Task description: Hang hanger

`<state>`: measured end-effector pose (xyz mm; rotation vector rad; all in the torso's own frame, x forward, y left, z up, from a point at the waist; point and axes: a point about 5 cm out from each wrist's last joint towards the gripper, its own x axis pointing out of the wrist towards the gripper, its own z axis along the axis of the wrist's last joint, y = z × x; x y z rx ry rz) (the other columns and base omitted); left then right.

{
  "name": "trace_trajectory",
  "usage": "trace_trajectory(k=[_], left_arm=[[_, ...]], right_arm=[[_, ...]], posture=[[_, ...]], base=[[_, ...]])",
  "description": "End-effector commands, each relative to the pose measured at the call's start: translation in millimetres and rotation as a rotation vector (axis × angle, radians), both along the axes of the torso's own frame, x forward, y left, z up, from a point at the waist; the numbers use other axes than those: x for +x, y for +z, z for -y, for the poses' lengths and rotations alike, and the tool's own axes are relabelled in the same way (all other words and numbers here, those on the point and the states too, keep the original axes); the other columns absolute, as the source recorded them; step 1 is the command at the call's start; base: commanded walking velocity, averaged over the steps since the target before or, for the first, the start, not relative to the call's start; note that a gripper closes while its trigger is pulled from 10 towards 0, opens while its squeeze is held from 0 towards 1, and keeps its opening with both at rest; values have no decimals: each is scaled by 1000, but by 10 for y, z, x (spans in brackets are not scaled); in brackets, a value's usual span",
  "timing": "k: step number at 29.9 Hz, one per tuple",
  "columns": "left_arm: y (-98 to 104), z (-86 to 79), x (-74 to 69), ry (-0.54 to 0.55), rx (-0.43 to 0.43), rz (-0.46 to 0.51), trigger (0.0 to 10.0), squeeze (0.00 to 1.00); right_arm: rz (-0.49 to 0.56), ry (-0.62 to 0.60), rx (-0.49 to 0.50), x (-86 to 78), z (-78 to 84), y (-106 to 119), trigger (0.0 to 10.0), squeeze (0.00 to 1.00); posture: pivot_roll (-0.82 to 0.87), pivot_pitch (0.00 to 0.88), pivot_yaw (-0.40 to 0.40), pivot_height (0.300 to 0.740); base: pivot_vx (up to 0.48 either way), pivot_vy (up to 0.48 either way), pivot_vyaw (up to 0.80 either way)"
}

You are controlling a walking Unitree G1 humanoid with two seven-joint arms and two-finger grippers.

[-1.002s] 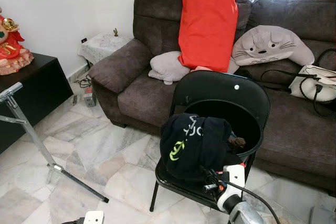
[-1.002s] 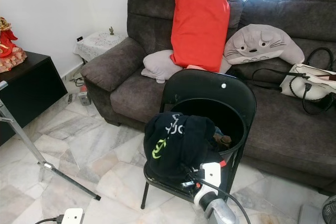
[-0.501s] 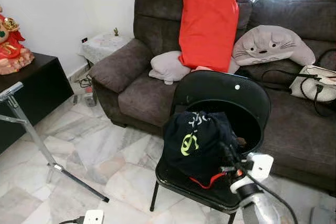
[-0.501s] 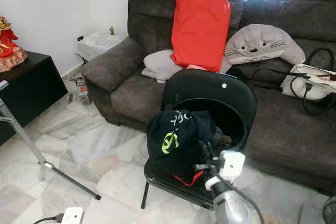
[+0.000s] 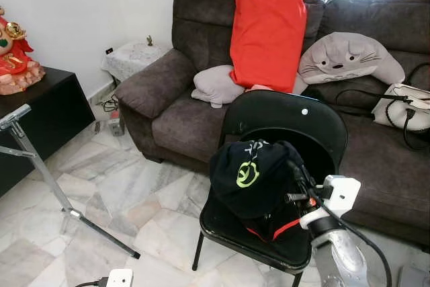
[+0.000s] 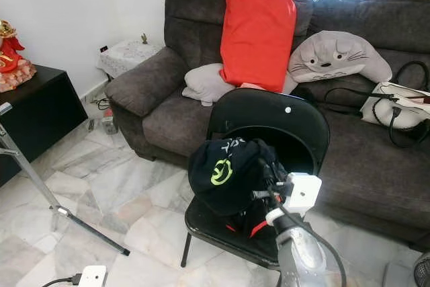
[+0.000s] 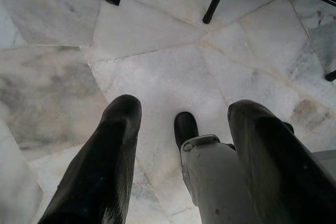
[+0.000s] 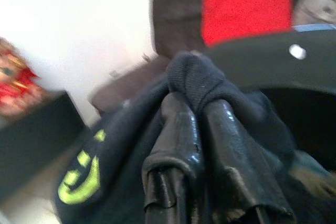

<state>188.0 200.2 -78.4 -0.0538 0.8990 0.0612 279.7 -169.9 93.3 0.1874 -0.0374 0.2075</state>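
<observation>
Room: sofa (image 5: 376, 146) behind chair (image 5: 282, 122).
Right hand (image 8: 197, 124): clenched on shirt (image 5: 252, 176).
Risk: we snag it on the chair.

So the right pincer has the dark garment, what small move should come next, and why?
Probably keep lifting a little. The right pincer is shut on a fold of the dark garment, whose bulk looks raised, but its lower edge with red trim hangs at the black chair seat. Raising it more should free it before it is carried away.
</observation>
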Motion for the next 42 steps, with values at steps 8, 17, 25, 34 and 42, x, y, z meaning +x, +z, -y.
trace_trajectory(k=[8, 17, 25, 34, 42], left_arm=[[-14, -25, -29, 2, 5, -18, 10000, 0], [-13, -32, -29, 1, 9, -19, 10000, 0], [-12, -33, -28, 2, 8, -19, 10000, 0], [-10, -32, -23, 0, 9, -18, 10000, 0], [-8, -29, -19, -5, 8, -18, 10000, 0]], right_arm=[[-129, -90, -230, -47, 182, -186, 2039, 0], [-16, 2, -340, 23, 41, -24, 10000, 0], [83, 26, -380, 114, -11, 169, 10000, 0], [89, 108, -542, 472, -38, 270, 10000, 0], [5, 462, -777, 540, -263, 115, 10000, 0]], posture=[[-74, 0, 44, 740], [-75, 0, 45, 740], [-78, 0, 48, 740], [-73, 0, 52, 740], [-68, 0, 59, 740]], base=[[0, 0, 0], [0, 0, 0], [0, 0, 0], [0, 0, 0], [0, 0, 0]])
